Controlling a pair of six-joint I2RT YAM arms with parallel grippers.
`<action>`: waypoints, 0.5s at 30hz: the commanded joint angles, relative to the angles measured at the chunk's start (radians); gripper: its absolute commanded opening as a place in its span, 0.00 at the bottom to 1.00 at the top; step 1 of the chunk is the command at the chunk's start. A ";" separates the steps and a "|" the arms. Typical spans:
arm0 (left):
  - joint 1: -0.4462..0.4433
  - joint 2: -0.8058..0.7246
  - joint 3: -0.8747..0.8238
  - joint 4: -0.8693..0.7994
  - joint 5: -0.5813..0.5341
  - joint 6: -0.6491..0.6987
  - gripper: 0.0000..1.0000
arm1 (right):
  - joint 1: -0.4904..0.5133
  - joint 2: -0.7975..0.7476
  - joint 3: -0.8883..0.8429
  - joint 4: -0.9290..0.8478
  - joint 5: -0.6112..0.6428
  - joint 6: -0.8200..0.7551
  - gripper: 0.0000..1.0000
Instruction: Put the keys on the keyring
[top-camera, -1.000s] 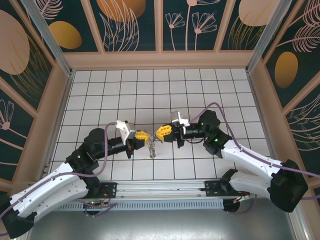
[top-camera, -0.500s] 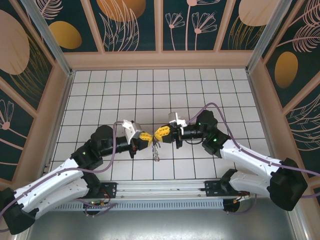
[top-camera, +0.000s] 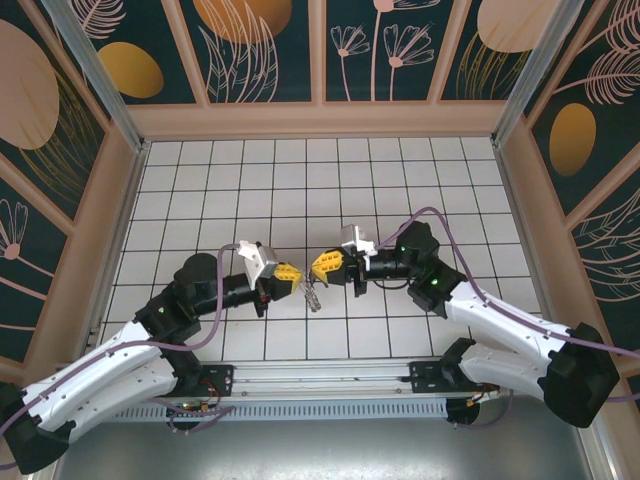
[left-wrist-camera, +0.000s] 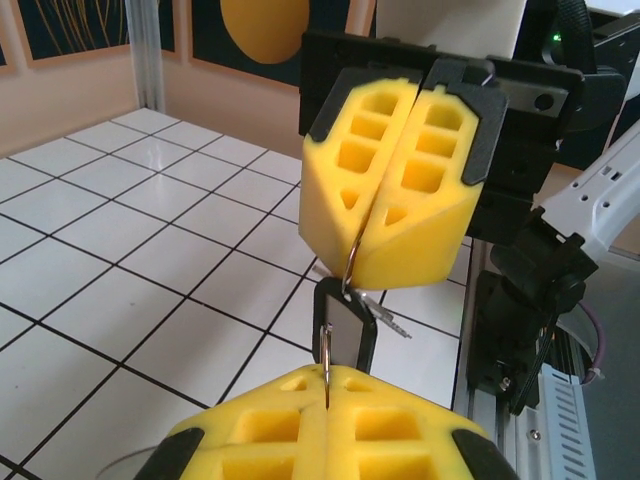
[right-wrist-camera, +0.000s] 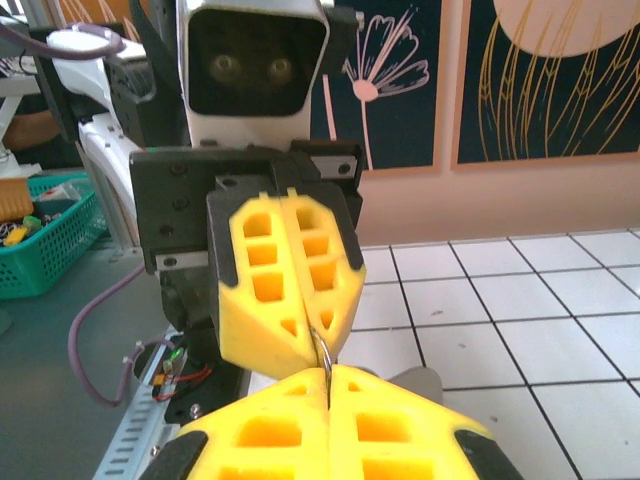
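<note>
The small black oval loop with its tiny pale metal key (left-wrist-camera: 321, 305) was pinched in the fully shut left gripper (top-camera: 293, 277), high above the white tiled counter (top-camera: 400, 180). Nose to nose with it, the right gripper (top-camera: 318, 267) was clamped shut too, on the thin wire keyring (left-wrist-camera: 352, 262), right at the loop's top.

A robotics lab's test cell: the left arm (top-camera: 110, 375) and right arm (top-camera: 510, 335) are bolted to an aluminium rail (top-camera: 320, 385) at the edge of a white gridded tile floor (top-camera: 300, 180). Aluminium posts (top-camera: 100, 75) and printed floral wall panels (top-camera: 260, 50) box it in, and a green basket (right-wrist-camera: 45, 235) of oddments stands outside
</note>
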 joint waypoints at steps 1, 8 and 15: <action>0.002 -0.010 0.040 0.009 0.047 0.030 0.00 | 0.003 -0.022 0.038 -0.074 -0.023 -0.052 0.04; 0.002 0.008 0.054 0.001 0.081 0.038 0.00 | 0.003 -0.030 0.053 -0.108 -0.043 -0.080 0.03; 0.003 0.029 0.066 -0.009 0.094 0.046 0.00 | 0.004 -0.019 0.054 -0.081 -0.072 -0.074 0.00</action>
